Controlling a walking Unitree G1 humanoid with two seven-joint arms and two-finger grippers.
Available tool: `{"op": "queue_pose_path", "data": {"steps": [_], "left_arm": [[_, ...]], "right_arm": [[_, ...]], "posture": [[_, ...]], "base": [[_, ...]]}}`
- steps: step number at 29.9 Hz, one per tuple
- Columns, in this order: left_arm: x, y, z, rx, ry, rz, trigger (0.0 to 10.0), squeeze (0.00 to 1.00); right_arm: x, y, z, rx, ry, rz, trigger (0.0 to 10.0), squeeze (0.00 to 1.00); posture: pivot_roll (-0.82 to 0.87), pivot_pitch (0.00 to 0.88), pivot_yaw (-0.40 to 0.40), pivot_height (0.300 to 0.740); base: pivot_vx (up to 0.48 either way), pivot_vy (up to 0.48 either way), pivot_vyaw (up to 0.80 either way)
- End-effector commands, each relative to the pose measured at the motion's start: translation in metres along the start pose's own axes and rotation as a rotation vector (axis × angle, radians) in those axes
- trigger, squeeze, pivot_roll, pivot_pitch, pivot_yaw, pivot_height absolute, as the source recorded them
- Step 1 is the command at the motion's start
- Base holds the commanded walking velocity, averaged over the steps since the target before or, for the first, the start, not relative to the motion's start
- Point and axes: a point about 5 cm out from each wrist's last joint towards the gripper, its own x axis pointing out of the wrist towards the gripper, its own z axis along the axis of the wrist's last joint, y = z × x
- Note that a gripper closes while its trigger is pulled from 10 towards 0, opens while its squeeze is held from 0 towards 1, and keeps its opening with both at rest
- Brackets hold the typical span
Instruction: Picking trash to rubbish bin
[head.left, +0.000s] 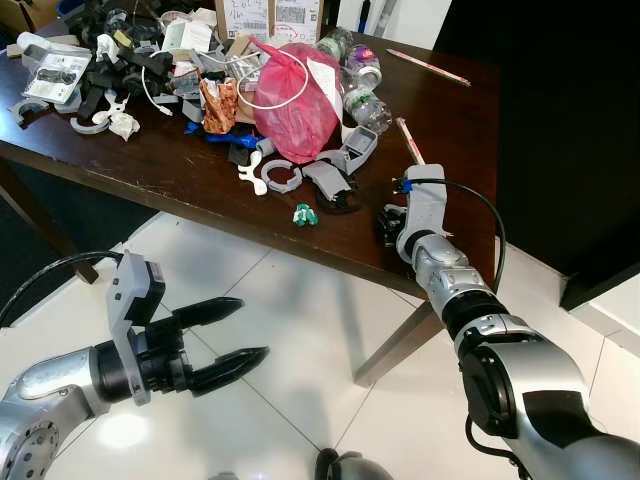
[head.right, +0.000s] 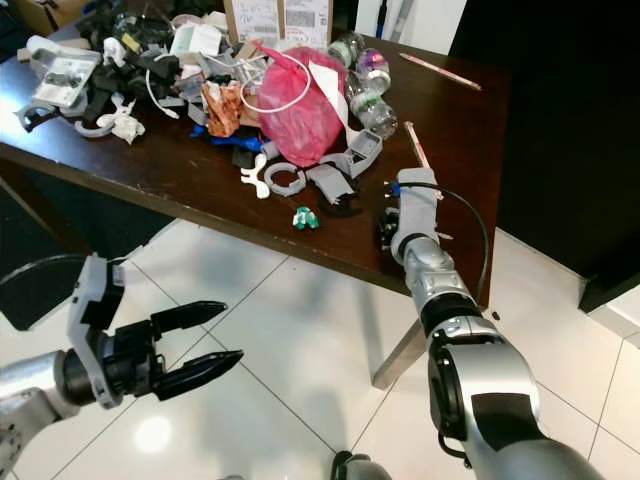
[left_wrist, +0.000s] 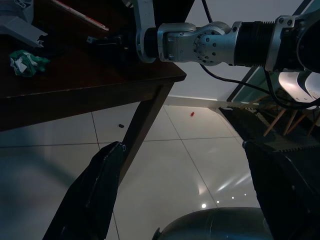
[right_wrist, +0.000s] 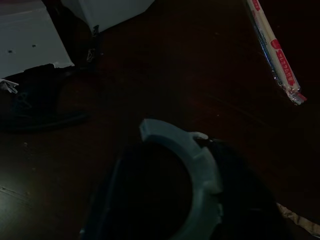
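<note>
We find a pale grey curved plastic piece (right_wrist: 192, 165) between the right gripper (head.left: 390, 225) fingers, low over the dark surface (head.left: 455, 130) near its front edge; whether the fingers clamp it, we cannot tell. It looks light, stiff and thin, best pinched across its rim. A small green scrap (head.left: 304, 213) lies nearby. Left gripper (head.left: 235, 340) hangs over the floor, fingers parted, empty.

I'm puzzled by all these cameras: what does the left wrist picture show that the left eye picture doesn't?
Left wrist alone: the floor beyond the table leg, with a small red speck on the tiles. Left eye alone: the pink bag, the bottles and the clutter heaped further along the table. Both: the green scrap and the right arm reaching onto the tabletop, with the open left claw high over the floor.
</note>
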Motion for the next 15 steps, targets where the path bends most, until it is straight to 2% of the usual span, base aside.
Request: {"op": "queue_pose_path", "data": {"steps": [1,4,9,13,15], "left_arm": [[0.001,-0.005,-0.002,-0.016,0.014,-0.024,10.0,0.00],[0.001,-0.004,-0.001,-0.014,0.012,-0.023,10.0,0.00],[0.000,-0.001,-0.001,-0.005,0.015,-0.009,10.0,0.00],[0.000,0.000,-0.001,-0.001,0.018,0.000,10.0,0.00],[-0.003,0.002,-0.001,0.006,0.022,0.018,10.0,0.00]], "right_arm": [[-0.005,-0.006,-0.034,0.027,0.148,-0.019,0.0,0.00],[-0.005,-0.005,-0.034,0.036,0.153,-0.015,0.0,0.00],[-0.005,-0.006,-0.030,0.151,0.115,-0.003,0.0,0.00],[-0.005,-0.009,-0.030,0.169,0.105,-0.008,0.0,0.00],[-0.007,-0.016,-0.034,0.167,0.110,-0.033,0.0,0.00]], "posture": [[0.21,0.247,-0.084,0.740],[0.21,0.246,-0.084,0.740],[0.21,0.232,-0.081,0.740],[0.21,0.230,-0.081,0.740],[0.21,0.229,-0.081,0.740]], "base": [[0.000,0.000,0.00],[0.000,0.000,0.00],[0.000,0.000,0.00],[0.000,0.000,0.00],[0.000,0.000,0.00]]}}
